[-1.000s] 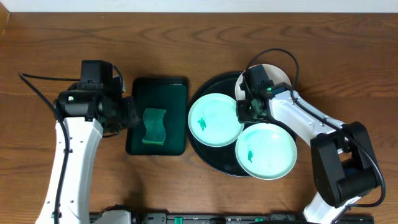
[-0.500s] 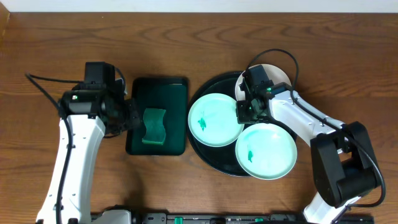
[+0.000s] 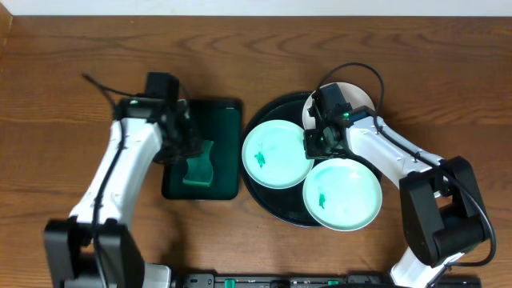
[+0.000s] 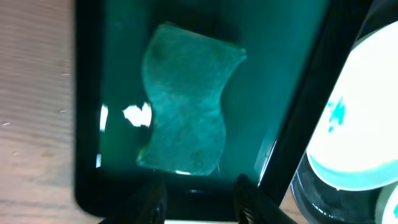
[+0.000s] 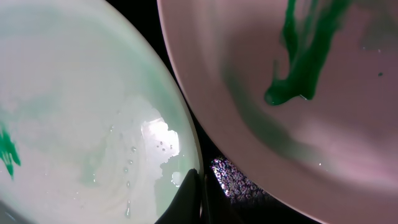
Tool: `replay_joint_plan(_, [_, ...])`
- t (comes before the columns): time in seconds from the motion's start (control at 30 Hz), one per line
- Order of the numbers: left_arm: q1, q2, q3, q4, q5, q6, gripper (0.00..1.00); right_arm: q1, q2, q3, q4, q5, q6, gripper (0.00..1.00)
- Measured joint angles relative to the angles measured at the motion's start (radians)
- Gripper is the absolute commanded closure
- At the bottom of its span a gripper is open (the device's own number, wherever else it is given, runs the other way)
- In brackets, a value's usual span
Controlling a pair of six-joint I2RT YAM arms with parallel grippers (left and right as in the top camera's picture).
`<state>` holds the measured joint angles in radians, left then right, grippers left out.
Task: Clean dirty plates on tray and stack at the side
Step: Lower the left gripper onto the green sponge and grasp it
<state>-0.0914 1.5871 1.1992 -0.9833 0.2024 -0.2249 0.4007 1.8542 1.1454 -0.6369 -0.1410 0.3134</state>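
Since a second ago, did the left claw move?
Yes. The left claw swung right, from beside the dark green rectangular tray to over its left edge, by the sponge.

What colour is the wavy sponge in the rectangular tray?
Green; the sponge shows best in the left wrist view.

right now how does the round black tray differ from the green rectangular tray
The black tray is round; the green tray is rectangular. The black tray is clearly wider than the green tray. The black tray carries the plates, while the green tray holds only a wavy sponge. Both are dark, have raised rims and sit side by side on the wooden table.
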Motion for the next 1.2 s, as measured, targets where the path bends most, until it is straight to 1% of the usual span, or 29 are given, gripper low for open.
replay_joint_plan(0.2, [-0.022, 0.095, 0.0, 0.014, -0.061, -0.068, 0.63, 0.0, 0.0, 0.0, 0.0, 0.0, 0.0, 0.99])
replay_joint_plan(0.47, [-0.022, 0.196, 0.0, 0.064, -0.089, -0.092, 0.63, 0.0, 0.0, 0.0, 0.0, 0.0, 0.0, 0.99])
replay_joint_plan(0.77, [-0.025, 0.204, 0.0, 0.078, -0.069, -0.064, 0.61, 0.0, 0.0, 0.0, 0.0, 0.0, 0.0, 0.99])
replay_joint_plan(0.83, [-0.031, 0.204, -0.002, 0.09, -0.069, -0.061, 0.59, 0.0, 0.0, 0.0, 0.0, 0.0, 0.0, 0.99])
replay_joint_plan(1.2, [-0.049, 0.204, -0.024, 0.12, -0.086, -0.055, 0.57, 0.0, 0.0, 0.0, 0.0, 0.0, 0.0, 0.99])
